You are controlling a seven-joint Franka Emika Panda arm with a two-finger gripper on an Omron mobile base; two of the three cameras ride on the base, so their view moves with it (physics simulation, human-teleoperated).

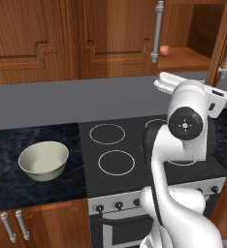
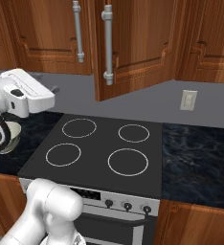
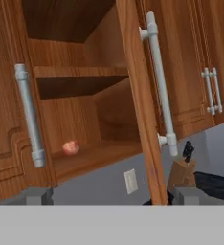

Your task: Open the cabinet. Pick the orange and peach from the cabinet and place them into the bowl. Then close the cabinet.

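The cabinet [image 3: 80, 72] stands open, the right door swung out and the left one closed, each with a long silver bar handle [image 3: 159, 81]. On its floor, left of centre, lies the pinkish-red peach [image 3: 71, 148], also seen in the left base view [image 1: 165, 50]. The orange is out of view. My gripper [image 3: 111, 197] is open and holds nothing. It hangs over the stove, in front of and below the opening, pointing up into it. The cream-white bowl [image 1: 43, 160] sits on the dark counter left of the stove and looks empty. My arm partly hides the bowl [image 2: 11, 131] in the right base view.
A black stove top [image 1: 116, 147] with ring burners lies under the arm. The right door [image 2: 133, 48] juts out over the counter, edge-on in the hand view. A knife block [image 3: 183, 170] and a wall outlet [image 3: 130, 181] sit below the cabinet.
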